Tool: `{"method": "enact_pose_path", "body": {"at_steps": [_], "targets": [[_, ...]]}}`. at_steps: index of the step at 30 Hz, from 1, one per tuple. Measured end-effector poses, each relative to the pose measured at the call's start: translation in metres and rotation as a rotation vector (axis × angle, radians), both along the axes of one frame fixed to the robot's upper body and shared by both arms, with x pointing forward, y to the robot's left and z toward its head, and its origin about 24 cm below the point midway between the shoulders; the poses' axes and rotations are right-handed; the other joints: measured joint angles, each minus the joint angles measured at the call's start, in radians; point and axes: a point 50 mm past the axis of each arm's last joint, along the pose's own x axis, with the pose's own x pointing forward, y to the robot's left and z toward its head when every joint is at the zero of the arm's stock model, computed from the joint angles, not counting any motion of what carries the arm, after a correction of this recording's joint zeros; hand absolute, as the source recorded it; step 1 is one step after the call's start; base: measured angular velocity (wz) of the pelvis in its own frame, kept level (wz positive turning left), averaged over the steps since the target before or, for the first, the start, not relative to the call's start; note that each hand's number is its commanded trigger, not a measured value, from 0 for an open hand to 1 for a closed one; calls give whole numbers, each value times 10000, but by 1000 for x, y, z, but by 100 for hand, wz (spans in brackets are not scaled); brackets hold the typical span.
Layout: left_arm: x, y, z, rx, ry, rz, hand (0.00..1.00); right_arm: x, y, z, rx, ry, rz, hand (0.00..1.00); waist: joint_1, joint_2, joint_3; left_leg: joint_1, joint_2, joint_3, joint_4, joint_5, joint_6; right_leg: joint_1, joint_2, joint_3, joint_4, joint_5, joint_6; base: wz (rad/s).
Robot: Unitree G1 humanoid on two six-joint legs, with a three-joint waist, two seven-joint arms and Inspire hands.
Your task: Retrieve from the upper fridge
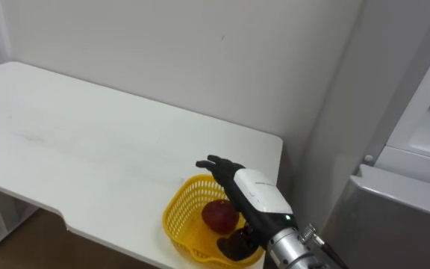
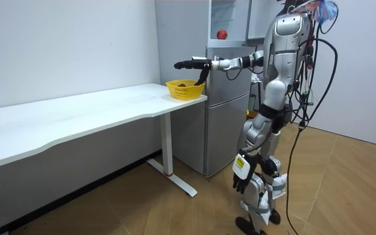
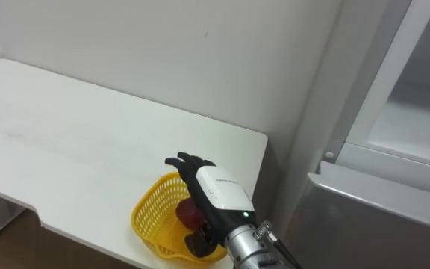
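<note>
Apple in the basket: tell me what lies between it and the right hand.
Nothing; the room view shows a bare gap under the right hand, above the apple in the yellow basket.

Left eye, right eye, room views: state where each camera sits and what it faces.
Left eye view: on the head, looking down at table, yellow basket and fridge; right hand reaches over the basket.
Right eye view: beside it, same scene, same hand.
Room view: off across the floor, facing the whole robot by the fridge; left hand hangs low.
Shared: basket under right hand.
</note>
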Motion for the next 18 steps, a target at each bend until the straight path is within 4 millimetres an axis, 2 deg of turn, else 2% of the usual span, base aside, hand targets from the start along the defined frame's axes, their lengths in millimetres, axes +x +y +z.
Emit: {"method": "enact_pose_path", "body": {"at_steps": [10, 18], "targets": [[1, 0, 0, 7, -8, 4, 0, 0, 0, 0, -2, 1, -5, 0, 8, -12, -9, -2, -2, -18, 3, 0, 0, 1, 1, 6, 1, 0, 0, 0], [1, 0, 0, 39, -51, -20, 0, 0, 0, 1, -100, -76, -10, 0, -25, 31, 20, -39, -7, -12, 16, -1, 0, 11, -2, -5, 3, 0, 0, 0]]}}
